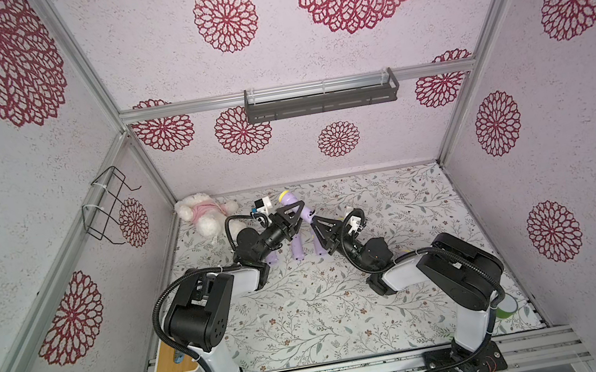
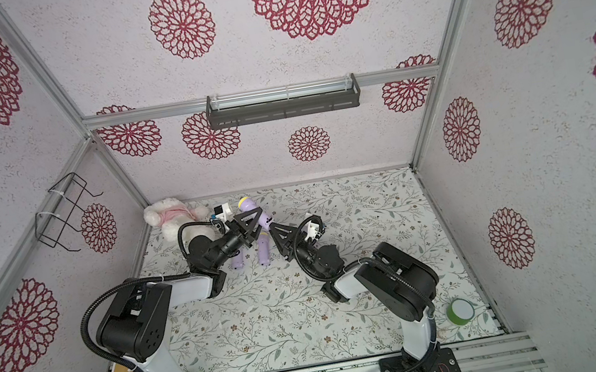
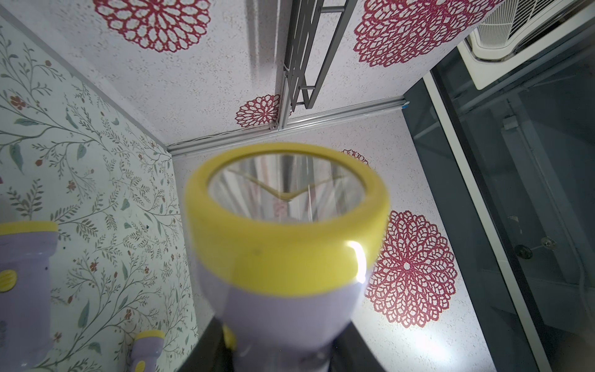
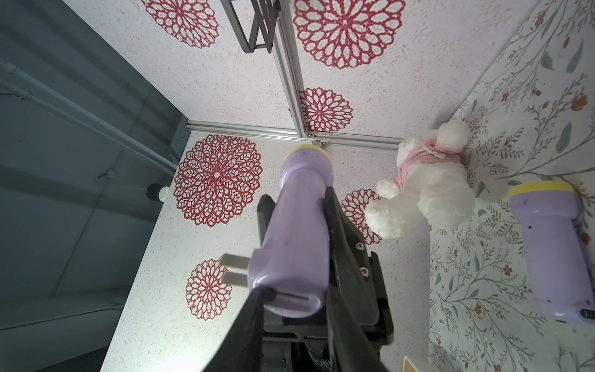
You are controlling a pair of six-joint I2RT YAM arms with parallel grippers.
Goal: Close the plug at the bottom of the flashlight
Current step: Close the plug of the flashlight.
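Task not finished. Over the far-left part of the table (image 1: 308, 314), the flashlight (image 4: 299, 225) is held off the surface and tilted, head toward the far-left corner.

left gripper (image 1: 294, 214): clenched on the flashlight body.

right gripper (image 1: 315, 221): at the base end, jaws narrowed either side of it, one tip touching beside the plug (image 4: 231, 267). Real clamp or just contact, cannot tell.

Both plug prongs stick out sideways from the base, not folded. Left to do, my read: push them flat into the base.

Around:
- plush toy (image 1: 204, 216), far-left corner
- wooden board (image 1: 172, 362), near-left corner
- spare flashlights (image 1: 297, 250), lying under the grippers
- tape roll (image 2: 461, 311), near-right corner

In the way: probably only the spares directly below. Room around the base looks tight.
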